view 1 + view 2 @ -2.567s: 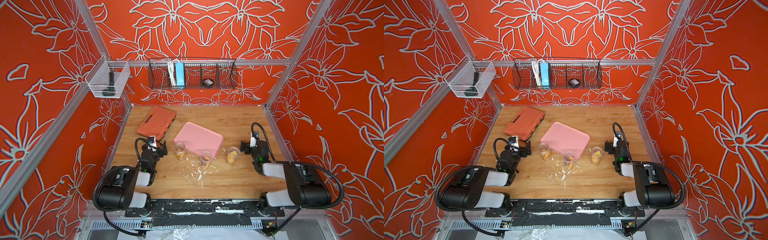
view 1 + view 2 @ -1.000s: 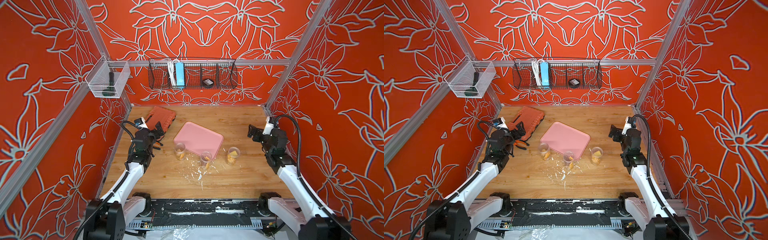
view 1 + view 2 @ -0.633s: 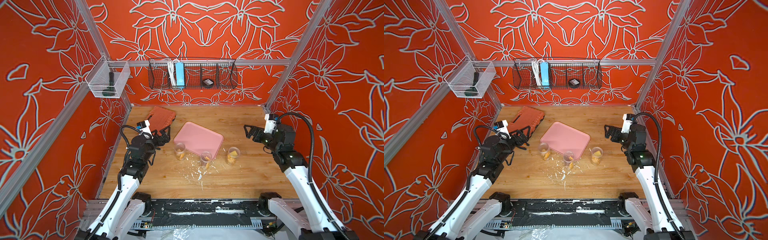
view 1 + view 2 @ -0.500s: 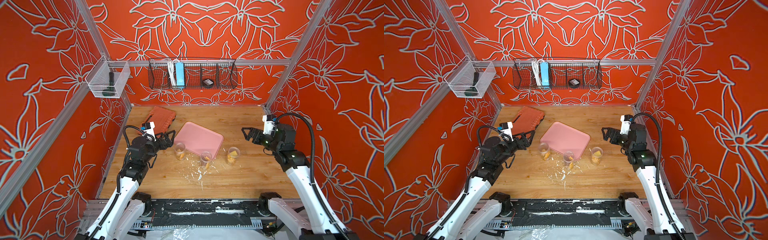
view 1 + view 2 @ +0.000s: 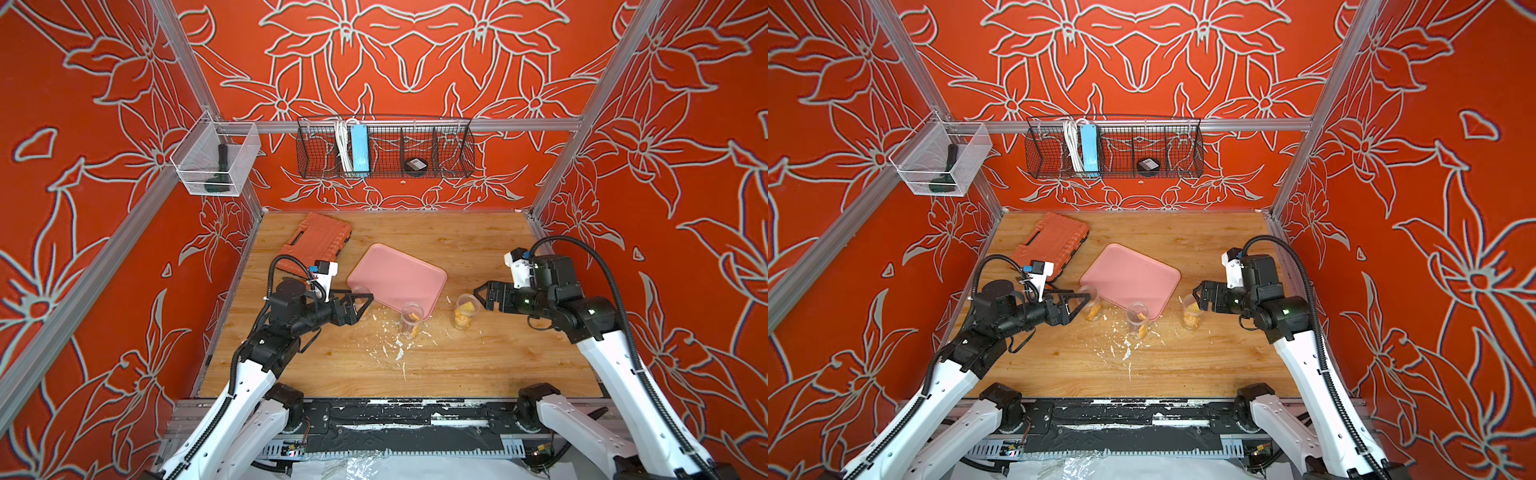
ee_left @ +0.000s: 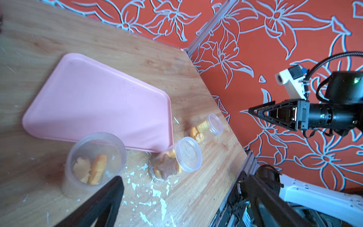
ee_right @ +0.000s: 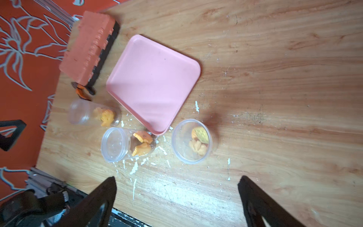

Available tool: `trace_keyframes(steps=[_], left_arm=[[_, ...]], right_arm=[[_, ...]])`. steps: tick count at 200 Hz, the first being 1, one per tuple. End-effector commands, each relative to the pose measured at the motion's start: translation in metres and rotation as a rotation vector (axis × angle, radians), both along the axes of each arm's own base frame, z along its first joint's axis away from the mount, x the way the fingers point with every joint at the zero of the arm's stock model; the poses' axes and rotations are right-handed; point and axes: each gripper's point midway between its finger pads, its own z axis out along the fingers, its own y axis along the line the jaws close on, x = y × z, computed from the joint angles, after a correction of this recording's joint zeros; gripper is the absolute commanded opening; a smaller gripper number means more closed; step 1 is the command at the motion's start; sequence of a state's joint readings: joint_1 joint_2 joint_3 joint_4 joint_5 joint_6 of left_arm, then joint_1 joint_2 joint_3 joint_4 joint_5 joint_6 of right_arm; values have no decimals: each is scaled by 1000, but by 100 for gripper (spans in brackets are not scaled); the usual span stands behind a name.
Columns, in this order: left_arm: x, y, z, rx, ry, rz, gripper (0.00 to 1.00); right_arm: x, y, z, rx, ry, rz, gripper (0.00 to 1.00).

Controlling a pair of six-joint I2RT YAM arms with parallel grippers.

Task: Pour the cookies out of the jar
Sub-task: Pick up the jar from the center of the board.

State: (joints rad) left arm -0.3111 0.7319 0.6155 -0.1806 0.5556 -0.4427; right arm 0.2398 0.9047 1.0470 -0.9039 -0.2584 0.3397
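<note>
Left gripper (image 5: 362,303) & right gripper (image 5: 480,297) are seen w/ jaws apart, nothing held. Small orange/tan cookies (image 5: 468,308) are kept in 3 clear plastic jars (image 5: 410,312) near frame ctr, beside pink rectangular tray (image 5: 399,272)

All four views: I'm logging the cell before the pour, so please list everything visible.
jars: three, clear, lidless, in a row along the tray's near edge.
cookies: several, orange, yellow and tan, one brown; inside the jars.
tray: one, pink, table centre.
case: one, orange, table's back left.
table marks: many, white, scattered in front of the jars.
wire basket: one, black, back wall.
mesh bin: one, white, left wall.
table: one, wooden.
left gripper: one, black, open, close to the nearest jar.
right gripper: one, black, open, just short of the nearest jar.
</note>
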Motion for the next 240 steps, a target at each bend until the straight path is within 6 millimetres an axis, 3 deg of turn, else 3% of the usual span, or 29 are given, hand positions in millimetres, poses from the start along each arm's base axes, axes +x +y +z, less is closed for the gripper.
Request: trace_keyframes(steps=[1, 22, 59, 114, 240], left_arm=[[-6, -16, 1, 48, 1, -88, 98], [0, -20, -7, 107, 12, -99, 98], [8, -23, -3, 143, -30, -112, 98], [7, -19, -32, 202, -23, -121, 98], [5, -17, -31, 201, -65, -115, 98]], right_arm=[[-4, -10, -8, -109, 36, -13, 99], [0, -1, -11, -91, 60, 16, 99], [7, 6, -17, -151, 82, 32, 99], [18, 9, -44, -302, 169, 47, 99], [35, 25, -88, -390, 262, 82, 99]])
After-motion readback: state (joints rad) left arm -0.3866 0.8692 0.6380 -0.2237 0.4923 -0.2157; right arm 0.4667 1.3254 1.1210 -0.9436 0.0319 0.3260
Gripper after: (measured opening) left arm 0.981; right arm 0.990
